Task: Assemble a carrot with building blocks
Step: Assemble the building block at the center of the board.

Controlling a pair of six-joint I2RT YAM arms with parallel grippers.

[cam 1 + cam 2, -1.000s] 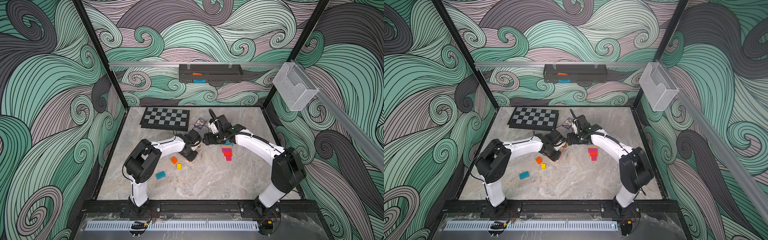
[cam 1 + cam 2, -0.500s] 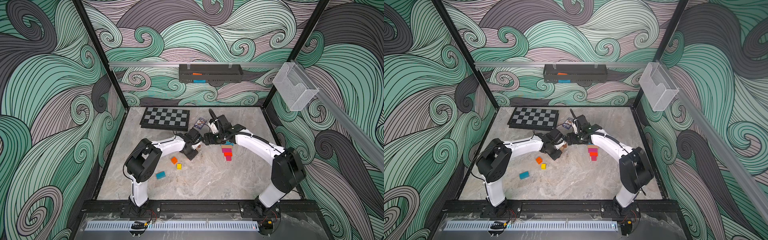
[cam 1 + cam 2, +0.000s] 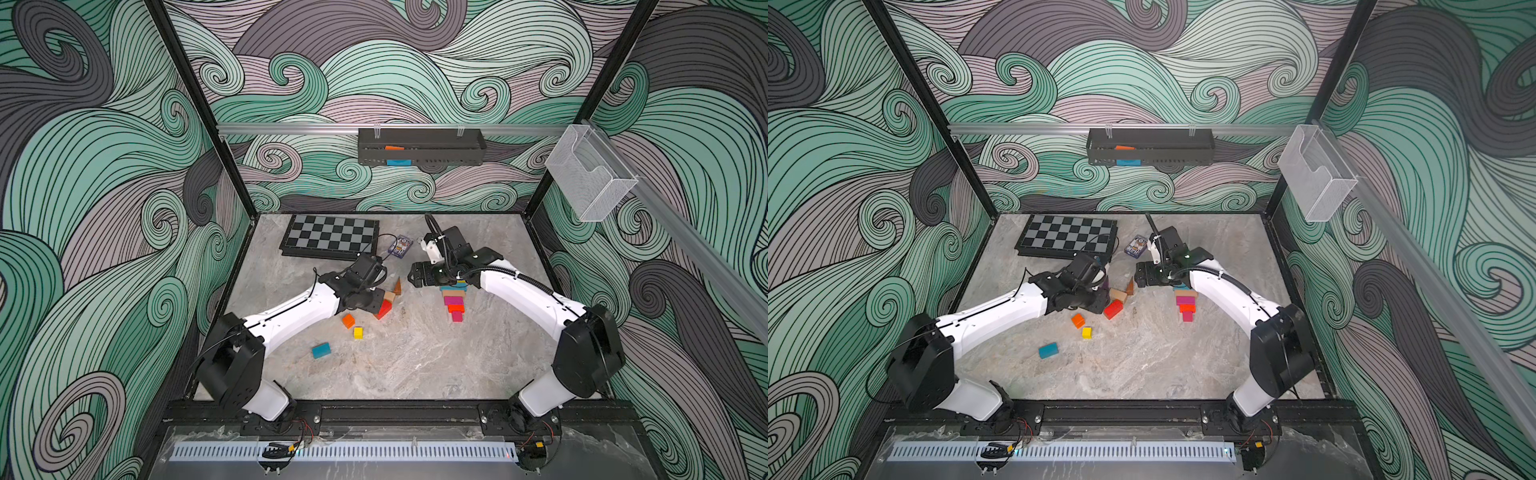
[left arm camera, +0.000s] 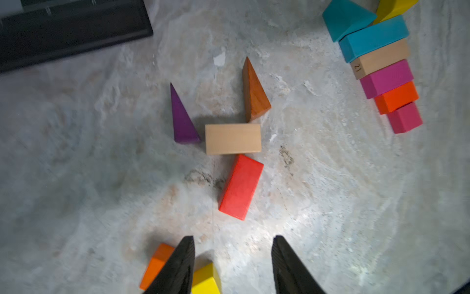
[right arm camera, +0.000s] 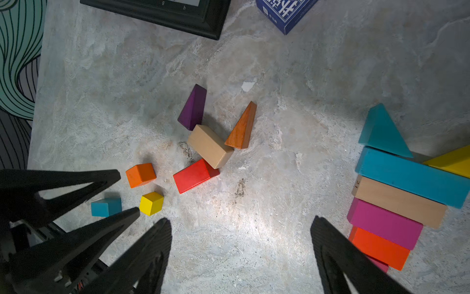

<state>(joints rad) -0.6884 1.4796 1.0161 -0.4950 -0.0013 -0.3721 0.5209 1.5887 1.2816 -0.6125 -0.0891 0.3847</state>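
Note:
Several building blocks lie in a tapering row: teal wedge (image 5: 381, 132), teal cuboid (image 5: 412, 178), beige (image 5: 396, 201), pink (image 3: 453, 300), orange-red (image 3: 456, 308) and a small pink one (image 4: 404, 118). A loose cluster holds a purple wedge (image 4: 181, 119), brown wedge (image 4: 254, 94), beige cuboid (image 4: 232, 138) and red cuboid (image 3: 383, 309). Nearer lie an orange cube (image 3: 348, 320), yellow cube (image 3: 358, 332) and teal block (image 3: 321, 350). My left gripper (image 4: 234, 239) hovers open and empty just short of the red cuboid. My right gripper (image 5: 240, 220) is open and empty above bare table beside the row.
A black-and-grey chessboard (image 3: 330, 237) and a small blue card box (image 3: 400, 246) lie at the back of the table. A black shelf (image 3: 420, 146) on the back wall holds an orange and a blue piece. A clear bin (image 3: 590, 178) hangs on the right rail.
My left wrist has shifted slightly over the loose blocks. The right arm has stayed almost still.

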